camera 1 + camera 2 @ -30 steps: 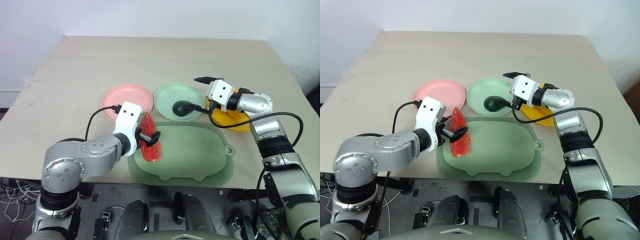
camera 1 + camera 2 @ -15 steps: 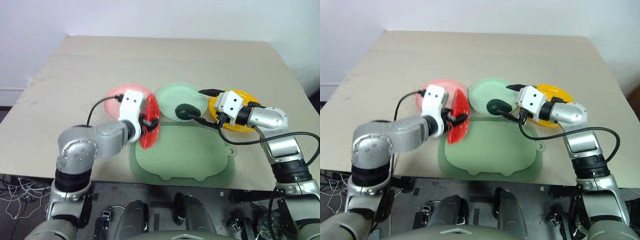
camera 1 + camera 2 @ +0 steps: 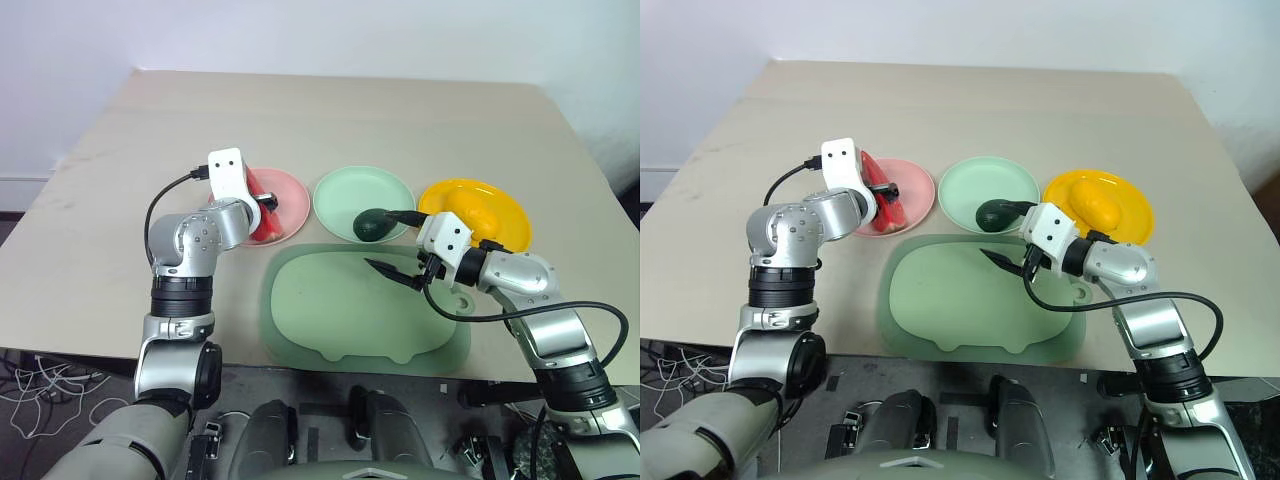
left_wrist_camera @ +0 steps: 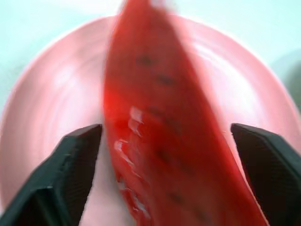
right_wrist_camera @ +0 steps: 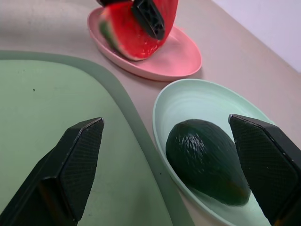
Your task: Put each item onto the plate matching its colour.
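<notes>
The long red slice (image 3: 262, 216) stands on edge on the pink plate (image 3: 292, 198), and my left gripper (image 3: 262, 203) is open around it, one black finger on each side (image 4: 80, 160). The dark green avocado (image 3: 372, 226) lies on the mint plate (image 3: 345, 192). On the yellow plate (image 3: 1070, 190) rests the oval yellow fruit (image 3: 1096, 204). My right gripper (image 3: 380, 240) hangs open and holds nothing, over the far right part of the dull-green tray, just short of the avocado (image 5: 207, 160).
The large rounded dull-green tray (image 3: 330, 320) lies at the table's near edge, in front of the three plates. Bare tan tabletop (image 3: 320, 120) stretches behind the plates and to the left.
My left arm carried the red slice from over the tray onto the pink plate. My right gripper drew back from the yellow plate to over the tray, uncovering the yellow fruit there.
</notes>
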`<state>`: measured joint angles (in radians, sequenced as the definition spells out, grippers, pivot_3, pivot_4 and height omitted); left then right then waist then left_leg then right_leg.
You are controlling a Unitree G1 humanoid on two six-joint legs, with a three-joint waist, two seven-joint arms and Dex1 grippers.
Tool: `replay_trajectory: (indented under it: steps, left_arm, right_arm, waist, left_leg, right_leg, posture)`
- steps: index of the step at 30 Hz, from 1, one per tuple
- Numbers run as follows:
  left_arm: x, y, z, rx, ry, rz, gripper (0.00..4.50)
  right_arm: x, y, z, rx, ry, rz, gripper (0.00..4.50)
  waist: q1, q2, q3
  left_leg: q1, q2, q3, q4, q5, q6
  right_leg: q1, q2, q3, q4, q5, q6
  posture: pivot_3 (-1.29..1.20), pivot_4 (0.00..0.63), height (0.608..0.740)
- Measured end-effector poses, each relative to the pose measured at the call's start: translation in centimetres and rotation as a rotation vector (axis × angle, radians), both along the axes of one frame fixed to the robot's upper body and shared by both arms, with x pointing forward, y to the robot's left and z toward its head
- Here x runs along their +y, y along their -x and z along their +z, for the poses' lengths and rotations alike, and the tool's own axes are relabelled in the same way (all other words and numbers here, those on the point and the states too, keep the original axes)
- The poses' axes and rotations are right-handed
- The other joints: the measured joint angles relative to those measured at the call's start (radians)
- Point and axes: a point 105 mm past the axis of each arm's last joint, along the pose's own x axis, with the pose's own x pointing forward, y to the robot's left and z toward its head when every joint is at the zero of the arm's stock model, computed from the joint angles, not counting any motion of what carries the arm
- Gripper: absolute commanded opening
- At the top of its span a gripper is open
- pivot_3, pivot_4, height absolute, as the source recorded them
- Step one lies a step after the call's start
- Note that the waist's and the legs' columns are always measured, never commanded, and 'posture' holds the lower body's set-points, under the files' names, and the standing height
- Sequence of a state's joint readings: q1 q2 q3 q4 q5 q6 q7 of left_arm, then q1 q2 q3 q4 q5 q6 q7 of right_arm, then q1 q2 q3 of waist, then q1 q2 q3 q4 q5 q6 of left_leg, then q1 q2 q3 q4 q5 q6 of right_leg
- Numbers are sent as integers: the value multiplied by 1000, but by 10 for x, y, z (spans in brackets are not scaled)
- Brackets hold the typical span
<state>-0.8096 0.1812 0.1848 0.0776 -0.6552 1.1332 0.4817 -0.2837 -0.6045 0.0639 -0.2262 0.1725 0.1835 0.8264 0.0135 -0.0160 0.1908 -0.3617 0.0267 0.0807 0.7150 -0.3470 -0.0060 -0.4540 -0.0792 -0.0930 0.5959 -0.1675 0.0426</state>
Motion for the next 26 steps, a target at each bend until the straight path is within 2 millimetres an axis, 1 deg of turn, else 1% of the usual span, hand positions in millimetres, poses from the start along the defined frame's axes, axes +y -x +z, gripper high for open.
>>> replay_trajectory:
  steps: [2,4,5,6,8,10,11,12,13,14,16,17,19,21,24,26]
  left_arm:
    - [1,2,11,-40,31,5,4442]
    - [6,10,34,-143,67,11,4442]
    - [8,13,42,-181,71,9,4442]
    - [12,20,53,-247,54,-6,4442]
    - [26,34,69,-346,-13,-26,4442]
    - [43,52,74,-420,-70,-34,4442]
    - [54,62,69,-436,-102,-43,4442]
    - [61,68,64,-433,-125,-50,4442]
    - [73,80,55,-429,-153,-79,4442]
    - [80,90,47,-416,-174,-108,4442]
    - [89,111,33,-395,-212,-192,4442]
    - [92,121,26,-387,-222,-236,4442]
    - [93,135,12,-357,-225,-311,4442]
    - [89,146,1,-346,-225,-387,4442]
    - [76,164,-17,-314,-222,-519,4442]
    - [69,168,-23,-311,-203,-563,4442]
  right_arm:
    - [-2,3,-6,28,0,-10,4500]
    - [-4,4,-12,54,0,-19,4500]
    - [-5,5,-13,58,0,-23,4500]
    - [-6,4,-14,61,-2,-28,4500]
    - [-13,1,-14,65,-7,-49,4500]
    - [-27,-3,-11,79,-19,-85,4500]
    - [-36,-4,-7,81,-26,-104,4500]
    - [-42,-5,-4,81,-35,-119,4500]
    - [-50,-5,1,91,-56,-136,4500]
    - [-59,-5,3,108,-67,-151,4500]
    - [-74,2,2,165,-72,-163,4500]
    - [-82,8,-3,207,-64,-169,4500]
    - [-95,22,-20,300,-44,-182,4500]
    - [-99,31,-28,368,-70,-176,4500]
    - [-109,41,-31,439,-99,-189,4500]
    - [-113,44,-29,442,-102,-194,4500]
  waist:
    - [0,-1,0]
    - [-4,-1,0]
    - [-4,-1,0]
    - [-5,0,0]
    - [-7,0,0]
    - [-5,0,1]
    - [-5,0,1]
    - [-4,0,1]
    - [-5,0,1]
    - [-4,0,1]
    - [2,0,1]
    - [6,0,1]
    - [18,0,1]
    - [22,0,1]
    - [24,1,1]
    - [25,1,1]
  left_leg:
    - [0,0,0,0,0,0]
    - [0,1,0,0,0,0]
    - [1,1,0,0,0,0]
    - [1,2,1,-1,0,0]
    - [2,2,1,-2,0,0]
    - [3,2,2,-2,0,0]
    - [3,2,2,-2,0,0]
    - [3,2,3,-2,0,0]
    - [3,2,3,-2,0,0]
    - [3,3,3,-2,0,0]
    - [2,3,2,-2,-3,5]
    - [2,4,2,-2,-4,7]
    - [2,3,3,-1,-6,10]
    - [1,3,4,0,-6,11]
    - [2,4,5,0,-7,11]
    - [0,4,5,0,-7,11]
  right_leg:
    - [0,0,0,0,0,0]
    - [0,0,0,0,0,0]
    - [0,0,1,0,0,0]
    - [0,1,1,0,0,0]
    - [0,1,2,1,0,0]
    - [0,1,3,1,0,0]
    - [0,1,3,1,0,0]
    - [0,1,3,1,0,0]
    - [-1,1,3,1,0,-1]
    - [-1,1,3,1,-1,-1]
    - [-1,0,2,0,-3,-4]
    - [-1,0,2,0,-3,-3]
    - [-1,-1,2,-1,-4,-4]
    - [-1,-1,3,-2,-6,-1]
    - [-2,-1,4,-2,-6,0]
    - [-4,0,4,-2,-6,0]
  posture:
    - [0,150,740]
    - [0,150,740]
    - [0,150,740]
    - [0,150,740]
    - [0,150,740]
    - [0,150,740]
    - [0,150,740]
    - [0,150,740]
    - [0,150,740]
    - [0,150,740]
    - [0,150,740]
    - [0,150,740]
    - [0,150,740]
    - [0,150,740]
    - [0,150,740]
    - [0,150,740]
